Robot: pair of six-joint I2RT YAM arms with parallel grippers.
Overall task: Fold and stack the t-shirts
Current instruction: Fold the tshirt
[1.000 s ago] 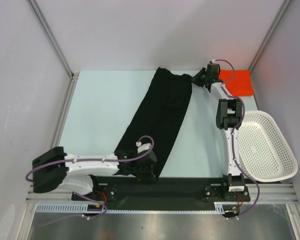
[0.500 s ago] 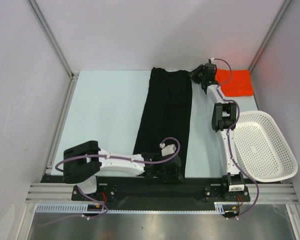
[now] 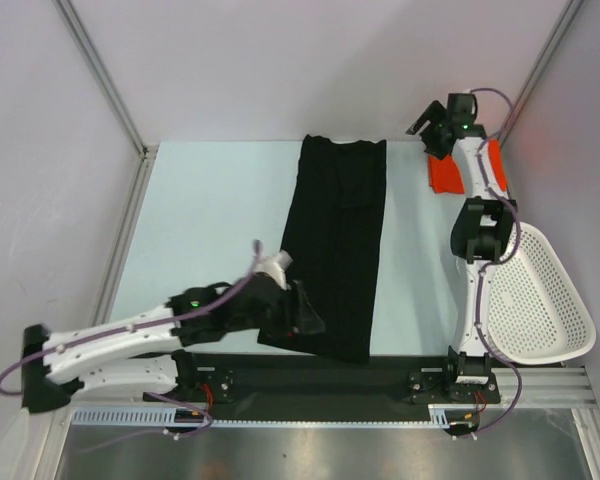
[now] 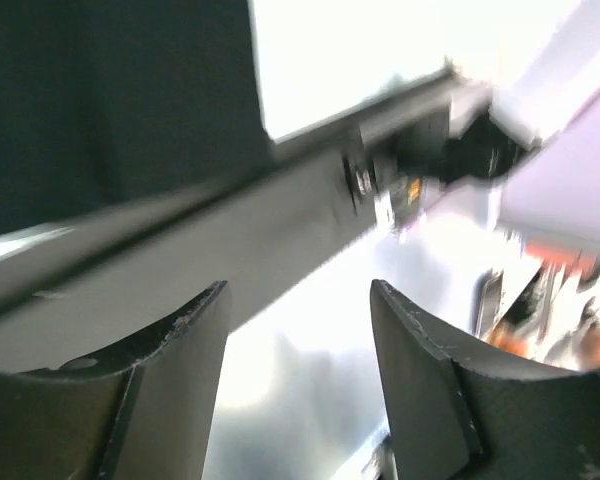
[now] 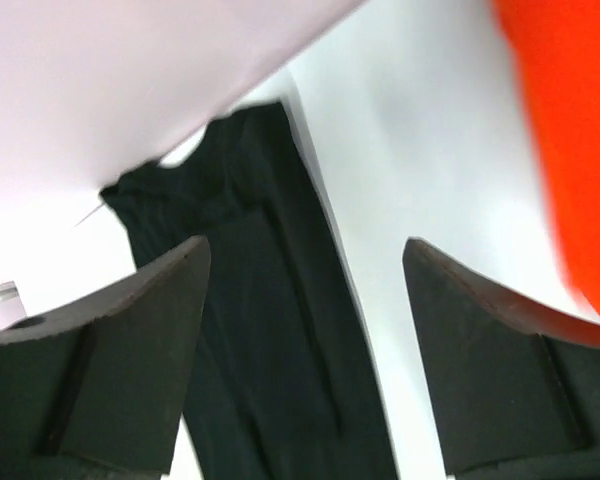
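I am looking down on a pale worktop (image 3: 205,215) that is sitting inside walls on three sides, with a dark rail (image 3: 380,372) running along its near edge. The widest open stretch is lying on the left half, from the far left corner down towards the near left corner. A narrower bare lane is running between the black shirt (image 3: 335,235) and the right edge.

A white mesh basket (image 3: 558,290) is occupying the near right corner and hanging out past the right edge. The right arm is standing upright along that side, crossing in front of part of the orange shirt (image 3: 442,178), which is lying flat in the far right corner.

The black shirt is lying as a long, narrow strip across the middle, reaching from the far edge almost to the near rail.

The left claw (image 3: 305,318) is hovering at the strip's near left corner, right over its edge. Through its own camera I am seeing the claw (image 4: 298,300) spread wide with nothing between the fingers, and dark cloth off to one side.

The right claw (image 3: 427,125) is hanging raised at the far edge, between the strip's far right corner and the orange shirt. It is gaping wide too and gripping nothing, with both shirts showing below it.
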